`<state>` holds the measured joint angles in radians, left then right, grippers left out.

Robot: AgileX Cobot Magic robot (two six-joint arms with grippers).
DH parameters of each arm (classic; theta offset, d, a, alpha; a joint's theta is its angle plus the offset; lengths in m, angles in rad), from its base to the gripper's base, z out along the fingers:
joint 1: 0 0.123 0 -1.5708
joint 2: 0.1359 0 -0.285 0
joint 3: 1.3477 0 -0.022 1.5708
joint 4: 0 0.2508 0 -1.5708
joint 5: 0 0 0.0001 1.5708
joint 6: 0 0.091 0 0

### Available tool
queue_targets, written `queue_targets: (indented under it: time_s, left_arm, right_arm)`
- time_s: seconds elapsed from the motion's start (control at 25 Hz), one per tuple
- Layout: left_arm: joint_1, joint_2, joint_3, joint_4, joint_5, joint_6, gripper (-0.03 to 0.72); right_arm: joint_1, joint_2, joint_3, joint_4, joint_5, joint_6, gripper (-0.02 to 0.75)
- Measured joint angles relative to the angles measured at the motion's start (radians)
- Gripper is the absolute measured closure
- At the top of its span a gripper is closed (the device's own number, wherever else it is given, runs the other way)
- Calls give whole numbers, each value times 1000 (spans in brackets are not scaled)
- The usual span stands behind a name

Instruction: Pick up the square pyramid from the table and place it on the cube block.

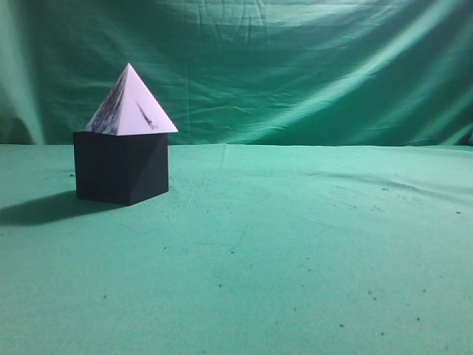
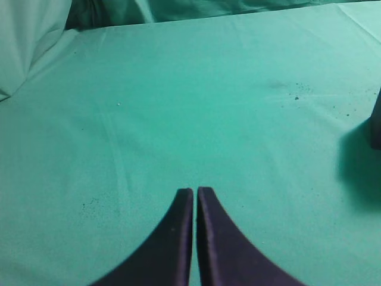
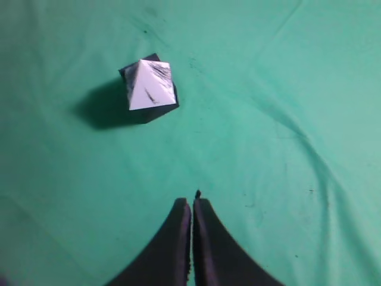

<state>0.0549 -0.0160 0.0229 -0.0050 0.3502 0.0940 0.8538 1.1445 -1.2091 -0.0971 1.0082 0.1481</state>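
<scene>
The white square pyramid (image 1: 130, 106) with dark smudges stands upright on top of the dark cube block (image 1: 120, 167) at the left of the green table (image 1: 295, 259). In the right wrist view the pyramid (image 3: 151, 85) sits on the cube (image 3: 149, 113), far ahead and left of my right gripper (image 3: 191, 201), which is shut and empty. My left gripper (image 2: 195, 190) is shut and empty above bare cloth; a dark edge of the cube (image 2: 375, 122) shows at the right border of that view. Neither gripper shows in the exterior view.
A wrinkled green cloth backdrop (image 1: 295, 66) hangs behind the table. The cloth has folds (image 3: 297, 137) and small dark specks (image 2: 297, 90). A pale fold of cloth (image 2: 30, 42) lies at the far left of the left wrist view.
</scene>
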Motion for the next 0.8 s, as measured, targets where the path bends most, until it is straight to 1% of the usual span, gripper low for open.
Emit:
queue_targets:
  time_s: [0.12, 0.2, 0.32, 0.44, 0.52, 0.6, 0.72, 0.76, 0.8]
  left_arm:
    - [0, 0, 0, 0, 0, 0, 688]
    - [0, 0, 0, 0, 0, 0, 688]
    - [0, 0, 0, 0, 0, 0, 688]
    - [0, 0, 0, 0, 0, 0, 688]
    - [0, 0, 0, 0, 0, 0, 688]
    - [0, 0, 0, 0, 0, 0, 688]
    - [0, 0, 0, 0, 0, 0, 688]
    - [0, 0, 0, 0, 0, 0, 688]
    - [0, 0, 0, 0, 0, 0, 688]
  right_arm:
    - [0, -133, 146, 46, -126, 6, 738]
    - [0, -214, 219, 71, -177, 8, 738]
    - [0, -301, 262, 77, -151, 8, 738]
    - [0, -354, 268, 77, -93, 8, 738]
    - [0, -369, 272, 74, -89, 8, 738]
    - [0, -393, 293, 43, -102, 4, 738]
    - [-7, -453, 377, -23, -187, -7, 738]
    - [-22, -480, 415, -31, -226, -7, 738]
    - [-56, -524, 476, -38, -292, -9, 738]
